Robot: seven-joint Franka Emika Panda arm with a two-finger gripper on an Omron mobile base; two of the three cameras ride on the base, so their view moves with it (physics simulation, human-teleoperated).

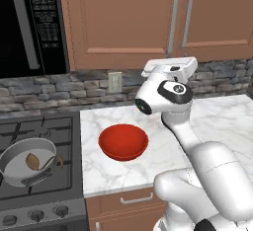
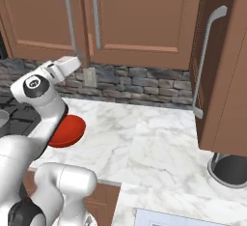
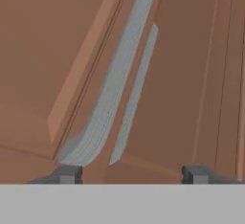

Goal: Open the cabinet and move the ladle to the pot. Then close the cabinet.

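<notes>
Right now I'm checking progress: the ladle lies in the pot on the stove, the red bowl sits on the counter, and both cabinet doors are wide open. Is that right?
Not quite. The left cabinet door is slightly ajar and the right one is shut, as the left base view shows. The ladle does lie in the pot on the stove, and the red bowl sits on the counter.
</notes>
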